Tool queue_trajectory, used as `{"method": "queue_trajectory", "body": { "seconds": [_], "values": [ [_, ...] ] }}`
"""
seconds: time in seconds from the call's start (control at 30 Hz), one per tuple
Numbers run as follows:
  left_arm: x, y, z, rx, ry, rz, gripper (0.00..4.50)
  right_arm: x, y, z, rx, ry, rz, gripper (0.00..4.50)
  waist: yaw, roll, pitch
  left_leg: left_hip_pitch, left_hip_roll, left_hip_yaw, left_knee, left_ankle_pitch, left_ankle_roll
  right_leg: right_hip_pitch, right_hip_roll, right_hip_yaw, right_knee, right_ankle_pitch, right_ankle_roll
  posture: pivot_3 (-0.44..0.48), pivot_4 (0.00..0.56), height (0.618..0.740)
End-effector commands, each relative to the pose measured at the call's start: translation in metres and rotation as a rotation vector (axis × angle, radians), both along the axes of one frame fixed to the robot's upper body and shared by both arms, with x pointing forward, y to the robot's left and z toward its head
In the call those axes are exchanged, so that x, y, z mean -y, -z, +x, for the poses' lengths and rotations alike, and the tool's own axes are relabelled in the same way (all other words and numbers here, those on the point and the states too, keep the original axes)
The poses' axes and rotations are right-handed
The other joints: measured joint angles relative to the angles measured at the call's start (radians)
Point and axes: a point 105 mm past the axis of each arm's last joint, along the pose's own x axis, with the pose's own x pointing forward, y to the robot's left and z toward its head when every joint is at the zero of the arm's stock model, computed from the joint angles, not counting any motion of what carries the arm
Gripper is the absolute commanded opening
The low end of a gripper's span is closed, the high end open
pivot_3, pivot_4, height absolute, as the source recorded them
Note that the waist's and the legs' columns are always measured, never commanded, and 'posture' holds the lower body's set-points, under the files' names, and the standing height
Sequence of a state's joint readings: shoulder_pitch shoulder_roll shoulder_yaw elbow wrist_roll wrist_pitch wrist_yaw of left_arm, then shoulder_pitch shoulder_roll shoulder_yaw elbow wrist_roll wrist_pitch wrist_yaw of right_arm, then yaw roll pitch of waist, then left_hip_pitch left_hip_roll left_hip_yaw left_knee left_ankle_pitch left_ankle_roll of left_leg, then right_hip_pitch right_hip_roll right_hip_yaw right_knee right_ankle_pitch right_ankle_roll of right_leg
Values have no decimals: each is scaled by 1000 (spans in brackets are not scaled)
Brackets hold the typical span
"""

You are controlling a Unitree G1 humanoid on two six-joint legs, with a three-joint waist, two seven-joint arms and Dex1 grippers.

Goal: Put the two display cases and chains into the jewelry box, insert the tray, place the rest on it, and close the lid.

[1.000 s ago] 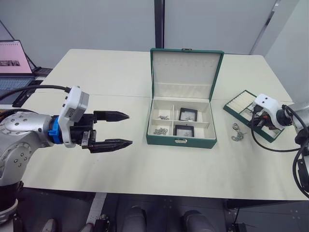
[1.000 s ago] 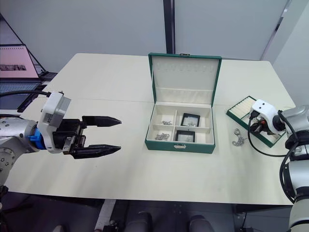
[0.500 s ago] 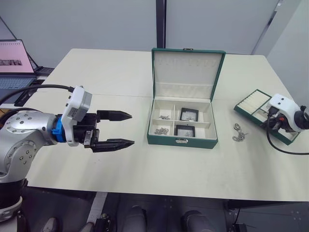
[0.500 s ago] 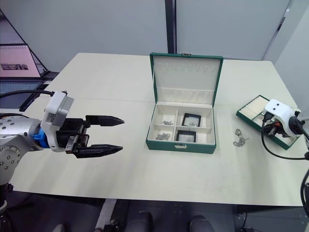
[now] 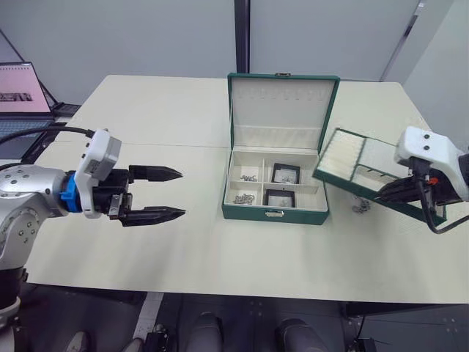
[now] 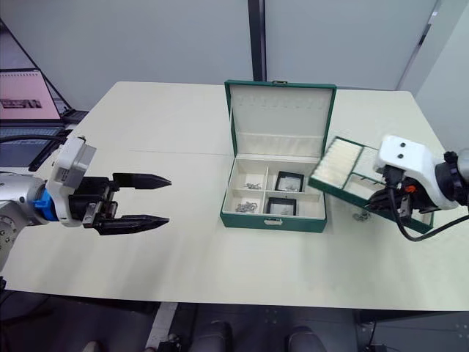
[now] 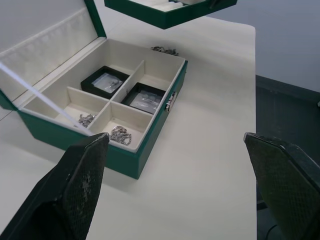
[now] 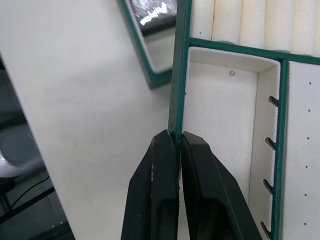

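The dark green jewelry box [image 5: 275, 213] stands open mid-table, its lid [image 5: 282, 103] upright. Two display cases [image 5: 286, 174] [image 5: 275, 198] lie in its right compartments, and chains [image 5: 244, 199] [image 5: 248, 177] in its left ones. My right gripper [image 5: 392, 192] is shut on the rim of the tray [image 5: 359, 167]. It holds the tray tilted in the air just right of the box. In the right wrist view the fingers [image 8: 155, 175] pinch the tray's green rim [image 8: 179, 75]. Loose chains [image 6: 360, 215] lie on the table under the tray. My left gripper [image 5: 182, 193] hangs open and empty, well left of the box.
A laptop [image 5: 18, 92] sits off the table's left side. A seam crosses the cream table [image 5: 168, 117] behind the box. The left wrist view looks into the box [image 7: 150, 150] with the tray [image 7: 170, 12] above it.
My right gripper has lifted the tray off the table's right end and carried it left, up beside the box. The left arm drew back slightly to the left, still open.
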State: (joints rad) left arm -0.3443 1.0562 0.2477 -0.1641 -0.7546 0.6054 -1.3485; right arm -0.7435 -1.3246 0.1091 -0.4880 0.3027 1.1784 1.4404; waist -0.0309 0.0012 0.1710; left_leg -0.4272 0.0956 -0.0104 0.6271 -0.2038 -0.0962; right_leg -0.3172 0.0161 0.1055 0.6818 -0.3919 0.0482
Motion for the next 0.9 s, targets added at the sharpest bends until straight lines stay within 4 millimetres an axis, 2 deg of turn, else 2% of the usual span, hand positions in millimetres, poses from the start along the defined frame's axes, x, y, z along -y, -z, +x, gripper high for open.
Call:
{"method": "queue_trajectory", "body": {
  "seconds": [0.03,0.3,0.47,0.7,0.9],
  "values": [
    [-8,-9,-3,43,-5,24,4500,-18,-6,-4,18,-49,4,6,0,0,0,0,0,0,0,0,0,0,0,0,0,0,0,0,150,740],
    [-9,-7,-8,17,-3,13,4500,-58,5,10,22,-117,5,6,-2,0,0,-1,0,0,0,0,0,-1,0,0,1,0,0,0,150,740],
    [-10,-5,-11,-13,-3,13,4500,-70,17,24,46,-143,-30,6,-2,-1,0,-1,0,-1,0,0,0,-2,0,0,1,0,0,0,150,740],
    [-9,-6,-14,-2,15,-4,4500,-89,24,44,87,-199,-54,6,-4,-1,0,-1,1,-2,0,0,0,-3,0,-1,1,0,0,0,150,740],
    [-7,-5,-16,-6,23,-9,4500,-107,26,50,113,-275,-67,6,-6,-2,0,-1,1,-1,0,0,0,-2,0,-1,6,0,0,0,150,740]
  ]
}}
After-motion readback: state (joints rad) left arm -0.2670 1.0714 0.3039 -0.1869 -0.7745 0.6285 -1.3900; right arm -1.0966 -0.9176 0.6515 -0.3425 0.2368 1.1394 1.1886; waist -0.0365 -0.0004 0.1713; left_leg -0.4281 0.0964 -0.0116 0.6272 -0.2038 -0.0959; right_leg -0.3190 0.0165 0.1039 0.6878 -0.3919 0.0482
